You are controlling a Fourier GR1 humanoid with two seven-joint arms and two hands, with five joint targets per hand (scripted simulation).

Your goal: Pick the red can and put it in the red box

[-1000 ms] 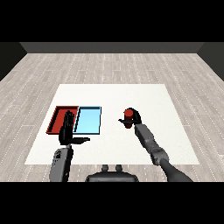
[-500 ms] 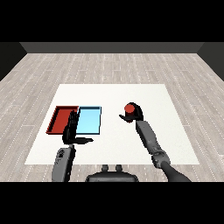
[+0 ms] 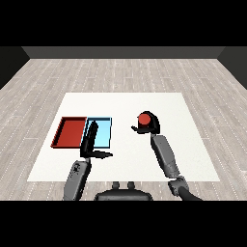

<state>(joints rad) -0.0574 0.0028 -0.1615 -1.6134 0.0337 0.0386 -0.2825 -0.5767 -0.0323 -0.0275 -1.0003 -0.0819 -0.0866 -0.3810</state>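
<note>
The red can (image 3: 144,119) stands right of the table's middle, and my right hand (image 3: 151,126) is curled round it from behind and the right, thumb showing at its left. The red tray (image 3: 70,132) lies at the left of the table with nothing in it. My left hand (image 3: 90,141) is held upright over the near edge where the two trays meet, fingers straight, thumb sticking out to the right, holding nothing.
The light blue tray (image 3: 103,133) lies against the red tray's right side, between the red tray and the can. The white table (image 3: 120,103) stretches on behind the trays and the can.
My right hand with the can has moved a little away from me and up in the view. The left hand has moved to the right.
</note>
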